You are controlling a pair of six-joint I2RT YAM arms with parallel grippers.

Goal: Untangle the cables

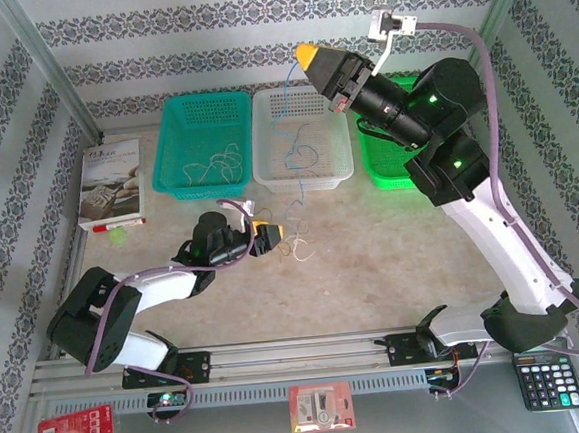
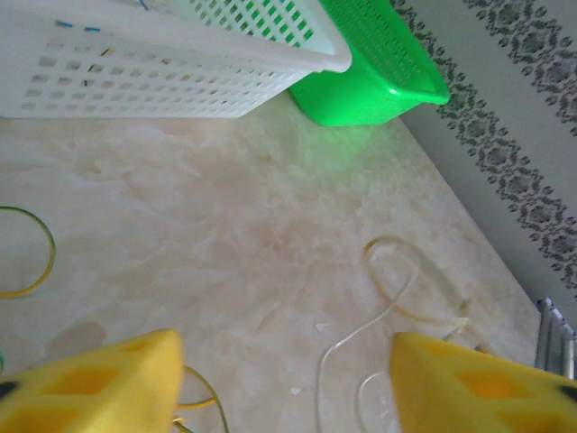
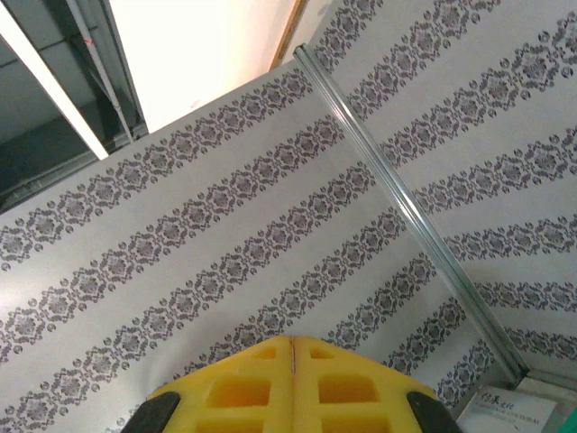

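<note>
Left gripper [image 1: 269, 240], seen from above, hangs low over the table [image 1: 393, 258] toward 7 o'clock of centre. Its yellow tips are apart and aimed at a small heap of cables [image 1: 298, 244] just beside them, and it holds nothing. Right gripper [image 1: 304, 53] hangs high at 12 o'clock with its tips pressed together. A bluish cable [image 1: 300, 157] seems to run from them down into the white basket [image 1: 266, 173], where its loops lie. A whitish cable [image 1: 213, 164] lies in the teal basket [image 1: 176, 115] at 11 o'clock. From the left wrist, the fingers [image 2: 99, 383] stand spread at 7 and 5 o'clock, with a pale cable [image 2: 389, 298] untouched on the table between them and a yellow cable [image 2: 41, 262] at 9 o'clock. From the right wrist, the fingers [image 3: 243, 392] meet flush, and the strand is too thin to make out there. I judge the bluish one is being sorted into its basket. Next, the left should come down and close on one strand alone, without dragging its neighbours.
</note>
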